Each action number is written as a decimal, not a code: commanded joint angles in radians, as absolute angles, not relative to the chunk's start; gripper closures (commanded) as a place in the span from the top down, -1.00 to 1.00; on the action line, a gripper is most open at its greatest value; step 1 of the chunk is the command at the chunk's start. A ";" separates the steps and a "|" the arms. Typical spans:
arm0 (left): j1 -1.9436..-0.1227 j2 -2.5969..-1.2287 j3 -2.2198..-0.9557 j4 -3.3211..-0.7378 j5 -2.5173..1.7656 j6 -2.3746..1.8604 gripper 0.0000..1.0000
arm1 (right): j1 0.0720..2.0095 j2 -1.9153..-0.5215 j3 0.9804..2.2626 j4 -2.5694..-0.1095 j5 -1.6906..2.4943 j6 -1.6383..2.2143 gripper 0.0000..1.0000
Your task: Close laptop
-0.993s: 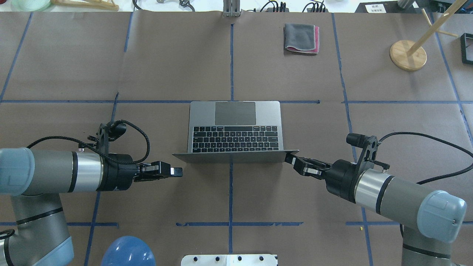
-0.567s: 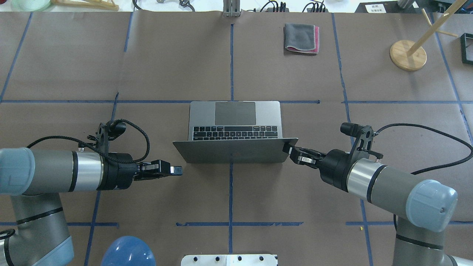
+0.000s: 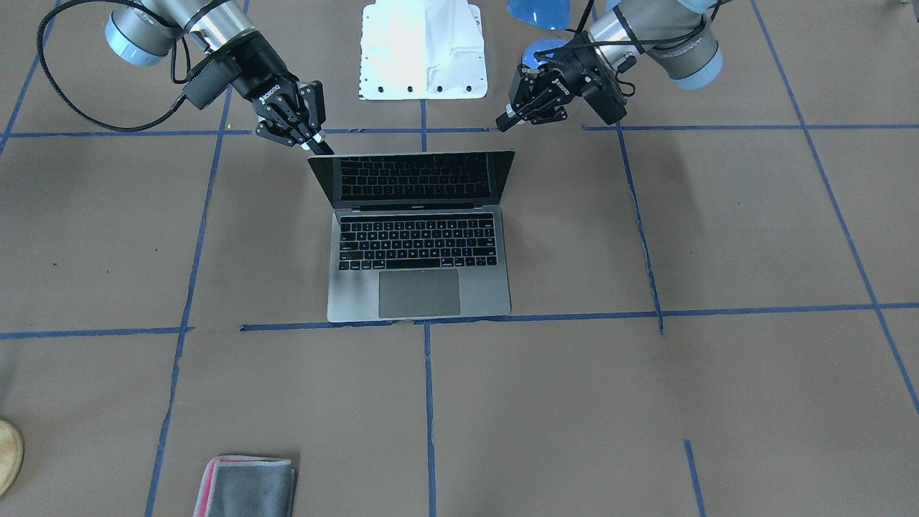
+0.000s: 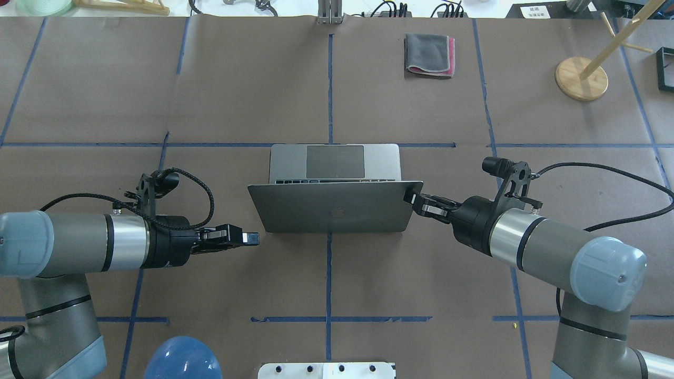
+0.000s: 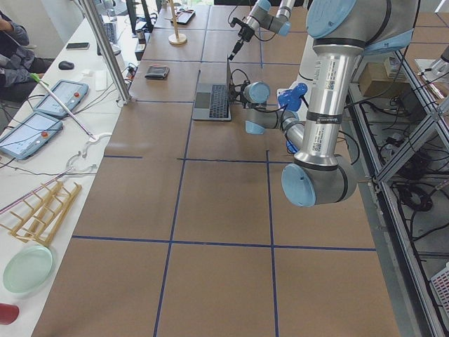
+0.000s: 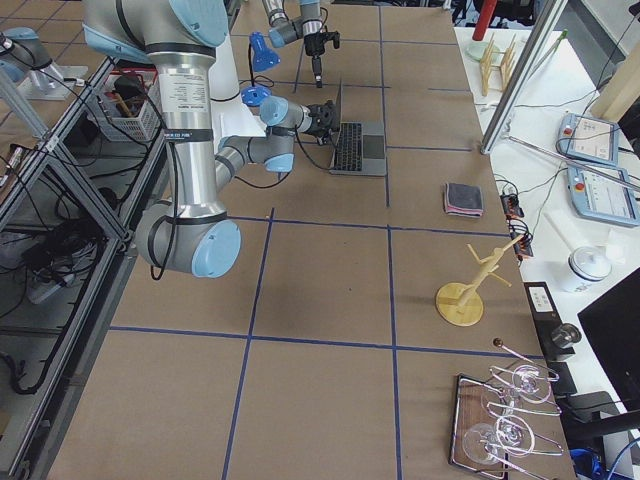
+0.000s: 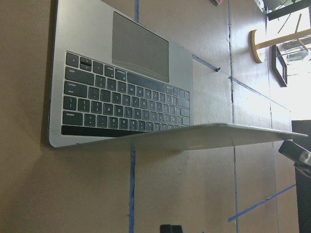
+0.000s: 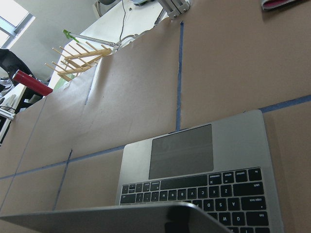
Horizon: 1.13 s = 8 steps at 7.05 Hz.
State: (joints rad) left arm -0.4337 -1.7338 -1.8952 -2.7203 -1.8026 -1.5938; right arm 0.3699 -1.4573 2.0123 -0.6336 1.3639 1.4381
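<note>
The space-grey laptop [image 4: 334, 208] sits mid-table, its lid tilted forward over most of the keyboard, so that the trackpad [image 4: 335, 161] and the top key row show. It also shows in the front view [image 3: 418, 244], with the black screen leaning toward the keys. My right gripper [image 4: 408, 198] is shut, and its fingertips touch the lid's upper right corner; the front view [image 3: 320, 147] shows this too. My left gripper [image 4: 251, 238] is shut and empty, apart from the laptop, just off the lid's lower left corner. The left wrist view shows the lid [image 7: 204, 137] half lowered.
A folded grey-and-pink cloth [image 4: 429, 54] lies at the back right. A wooden stand [image 4: 581, 78] and a black frame [image 4: 664, 68] are at the far right. A blue object [image 4: 181, 359] and a white plate [image 4: 326, 370] sit at the near edge.
My right gripper has moved away from the robot against the lid's corner, and the lid has swung down over most of the keyboard. The left arm has hardly moved.
</note>
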 commanded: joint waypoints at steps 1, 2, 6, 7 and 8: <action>-0.434 -1.738 -1.891 -2.706 -1.784 -1.594 -1.00 | 0.390 -1.404 2.011 -0.727 1.373 1.439 -1.00; -0.437 -1.782 -1.891 -2.650 -1.757 -1.595 -1.00 | 0.393 -1.393 2.008 -0.751 1.373 1.439 -1.00; -0.480 -1.867 -1.879 -2.514 -1.723 -1.609 -1.00 | 0.396 -1.393 1.987 -0.753 1.376 1.439 -1.00; -0.504 -1.868 -1.868 -2.513 -1.721 -1.609 -1.00 | 0.396 -1.393 1.985 -0.753 1.376 1.439 -1.00; -0.529 -1.870 -1.850 -2.511 -1.723 -1.609 -1.00 | 0.396 -1.393 1.983 -0.753 1.376 1.437 -1.00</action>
